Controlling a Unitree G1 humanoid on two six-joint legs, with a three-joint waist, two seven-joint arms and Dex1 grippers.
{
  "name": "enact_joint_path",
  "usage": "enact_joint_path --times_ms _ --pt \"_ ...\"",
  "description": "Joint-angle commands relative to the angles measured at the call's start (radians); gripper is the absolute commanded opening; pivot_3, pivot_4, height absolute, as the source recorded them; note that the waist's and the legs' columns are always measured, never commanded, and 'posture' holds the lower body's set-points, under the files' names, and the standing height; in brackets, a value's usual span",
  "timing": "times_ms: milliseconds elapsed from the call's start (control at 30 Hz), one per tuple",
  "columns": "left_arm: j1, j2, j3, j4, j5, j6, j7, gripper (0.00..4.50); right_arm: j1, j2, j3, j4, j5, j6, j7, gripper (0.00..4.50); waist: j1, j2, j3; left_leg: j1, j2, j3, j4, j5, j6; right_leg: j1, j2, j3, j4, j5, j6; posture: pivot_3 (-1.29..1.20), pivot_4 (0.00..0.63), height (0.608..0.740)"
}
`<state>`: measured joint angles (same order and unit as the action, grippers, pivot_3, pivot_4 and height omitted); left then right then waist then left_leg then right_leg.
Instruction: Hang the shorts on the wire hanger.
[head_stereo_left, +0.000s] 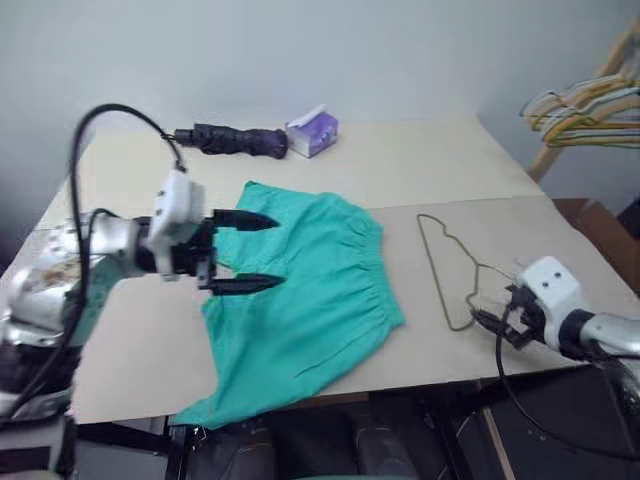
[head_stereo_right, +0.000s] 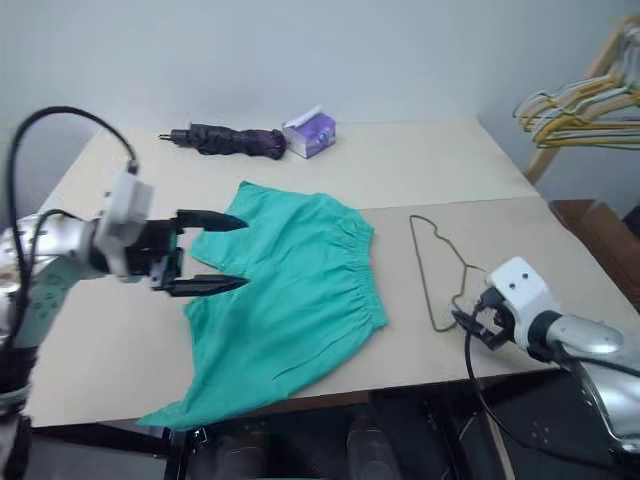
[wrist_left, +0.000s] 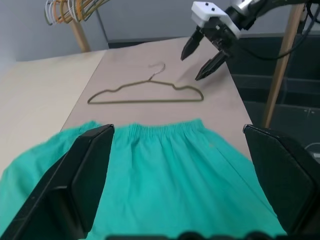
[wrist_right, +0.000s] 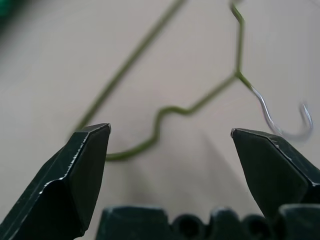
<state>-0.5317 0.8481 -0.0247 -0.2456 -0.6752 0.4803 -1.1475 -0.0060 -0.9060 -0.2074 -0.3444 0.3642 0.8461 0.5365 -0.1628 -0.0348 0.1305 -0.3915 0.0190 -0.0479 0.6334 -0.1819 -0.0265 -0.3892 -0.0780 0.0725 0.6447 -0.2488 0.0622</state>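
Note:
The teal-green shorts (head_stereo_left: 310, 290) lie flat on the table, waistband toward the right, one leg drooping over the front edge. My left gripper (head_stereo_left: 272, 252) hovers above their left part, pointing right, open with nothing between its fingers (wrist_left: 87, 175). The thin olive wire hanger (head_stereo_left: 438, 268) lies flat on the table just right of the waistband, its hook (wrist_right: 280, 122) toward the right. My right gripper (head_stereo_left: 492, 325) hangs open just off the hanger's near end, apart from the wire (wrist_right: 165, 112). The left wrist view shows the shorts (wrist_left: 165, 170), the hanger (wrist_left: 145, 95) and the right gripper (wrist_left: 205, 57) beyond.
A folded dark umbrella (head_stereo_left: 235, 140) and a purple tissue pack (head_stereo_left: 312, 132) lie at the back of the beige table (head_stereo_left: 430, 165). A bunch of pale hangers (head_stereo_left: 585, 110) hangs on a wooden stand at the far right. The table's front edge runs close under the shorts.

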Motion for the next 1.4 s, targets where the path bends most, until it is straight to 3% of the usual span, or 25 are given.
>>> enact_joint_path --times_ms 33,167,333,600,933,1033,1400 --pt "-0.041 -0.057 -0.008 0.017 0.009 0.005 0.011 4.49 -0.112 0.023 0.033 0.115 -0.019 0.077 -0.023 4.5 -0.03 0.0 0.0 0.0 0.0 0.0 -0.001 0.0 0.0 0.0 0.0 0.0 0.0 0.0 0.0 -0.33 0.074 0.74" --pt "-0.047 -0.1 -0.011 0.04 0.031 -0.014 0.002 4.49 -0.207 0.035 0.106 0.198 -0.058 0.066 -0.01 4.5 -0.084 0.0 0.0 -0.002 0.0 -0.001 -0.001 0.0 0.0 -0.001 0.0 0.0 -0.001 0.0 0.001 -0.3 0.063 0.74" --pt "-0.01 -0.071 0.028 0.022 0.059 -0.035 -0.008 4.49 -0.298 0.041 0.14 0.222 -0.066 0.057 0.018 4.5 -0.12 0.001 -0.001 -0.001 0.0 -0.002 -0.003 0.0 0.001 -0.001 0.0 0.0 -0.001 0.0 0.001 -0.26 0.048 0.74" --pt "0.026 -0.064 0.059 -0.004 0.056 -0.028 0.005 4.49 -0.357 0.071 0.21 0.259 -0.082 0.07 0.064 4.5 -0.12 0.0 -0.003 -0.001 -0.001 -0.003 -0.002 0.0 0.001 -0.001 0.0 0.0 -0.001 0.0 0.002 -0.22 0.031 0.74" --pt "0.031 -0.079 0.067 -0.013 0.06 -0.041 0.007 4.49 -0.498 0.172 0.309 0.445 -0.159 0.043 0.064 4.5 -0.118 0.0 -0.006 -0.001 -0.001 -0.003 -0.002 0.0 0.001 -0.001 0.0 0.0 0.0 0.0 0.002 -0.2 0.029 0.74" --pt "0.038 -0.079 0.064 -0.023 0.069 -0.05 0.005 4.5 -0.53 0.188 0.343 0.496 -0.185 0.054 0.079 3.9 -0.116 0.0 -0.006 -0.001 -0.001 -0.003 -0.002 0.0 0.001 -0.001 0.0 0.0 0.0 0.0 0.002 -0.19 0.031 0.74" --pt "0.043 -0.08 0.063 -0.016 0.09 -0.075 -0.007 4.5 -0.523 0.17 0.391 0.43 -0.212 0.135 0.121 0.16 -0.094 -0.003 -0.021 -0.001 -0.001 -0.003 -0.001 0.0 0.001 -0.001 0.0 0.0 0.0 0.0 0.002 -0.2 0.027 0.74"
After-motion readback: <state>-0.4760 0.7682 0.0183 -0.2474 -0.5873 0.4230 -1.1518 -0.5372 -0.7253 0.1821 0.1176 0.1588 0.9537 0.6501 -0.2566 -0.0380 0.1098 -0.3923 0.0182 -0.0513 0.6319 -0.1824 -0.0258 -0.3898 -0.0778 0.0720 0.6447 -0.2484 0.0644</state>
